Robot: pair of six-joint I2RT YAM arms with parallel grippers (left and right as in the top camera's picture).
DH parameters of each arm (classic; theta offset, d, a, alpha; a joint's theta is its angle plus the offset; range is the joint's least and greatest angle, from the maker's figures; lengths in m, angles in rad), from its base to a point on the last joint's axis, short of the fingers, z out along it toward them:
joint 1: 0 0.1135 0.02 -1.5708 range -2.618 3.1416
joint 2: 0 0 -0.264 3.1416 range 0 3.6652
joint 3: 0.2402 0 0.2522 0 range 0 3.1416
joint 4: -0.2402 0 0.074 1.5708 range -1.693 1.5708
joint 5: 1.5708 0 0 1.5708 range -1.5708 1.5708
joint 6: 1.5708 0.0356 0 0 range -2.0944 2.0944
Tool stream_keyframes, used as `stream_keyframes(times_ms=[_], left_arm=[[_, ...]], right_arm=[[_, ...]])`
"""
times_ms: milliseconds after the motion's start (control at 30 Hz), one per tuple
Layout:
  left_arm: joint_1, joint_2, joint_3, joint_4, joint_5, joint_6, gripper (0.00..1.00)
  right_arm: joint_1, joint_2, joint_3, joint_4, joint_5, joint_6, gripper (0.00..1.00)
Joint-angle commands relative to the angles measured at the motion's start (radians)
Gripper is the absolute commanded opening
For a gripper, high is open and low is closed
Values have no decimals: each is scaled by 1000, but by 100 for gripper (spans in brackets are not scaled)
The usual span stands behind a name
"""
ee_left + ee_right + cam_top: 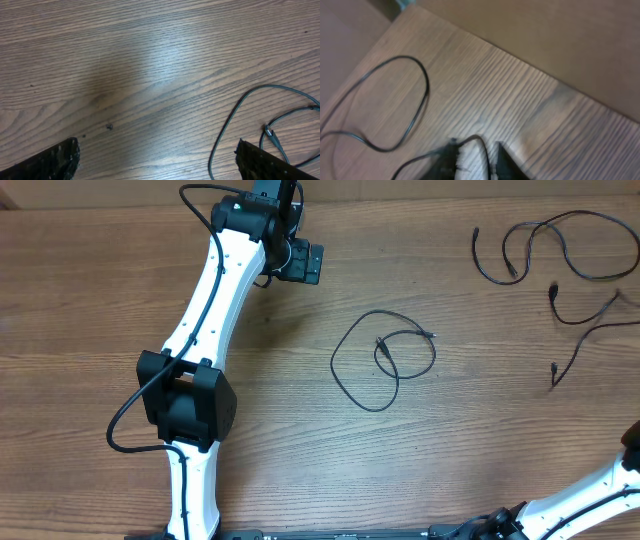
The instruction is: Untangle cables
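Note:
One thin black cable [334,360] lies in a loose loop at mid-table, its two plug ends crossing inside the loop. More cables [552,288] sprawl at the far right. My left gripper [300,260] hovers at the far middle, up and left of the loop. In the left wrist view the left gripper [160,167] is wide open over bare wood, and the loop [235,115] with a silver plug [268,132] lies beside its right finger. My right gripper [476,150] has its fingers slightly parted, with a black cable [482,144] running loosely between them.
The table's edge [530,65] runs diagonally just beyond my right gripper, with a tan panel behind it. My left arm [215,310] stretches from the near edge up the left half of the table. The right arm's white link [590,490] enters at the near right corner.

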Motion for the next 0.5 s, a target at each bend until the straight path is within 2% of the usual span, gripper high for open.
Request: stream_keyframes(times_ms=[0,67,233,333,467], left_arm=[[-4,5,4,0,0,-3,100],[-4,5,4,0,0,-3,100],[-4,5,4,0,0,-3,100],[-4,5,4,0,0,-3,100],[-4,5,4,0,0,-3,99]], right_arm=[[3,24,14,24,8,-13,50],[3,24,14,38,8,-13,75],[3,24,14,29,2,-13,100],[3,22,15,21,-52,-14,100],[13,-24,16,-4,-150,-93,100]])
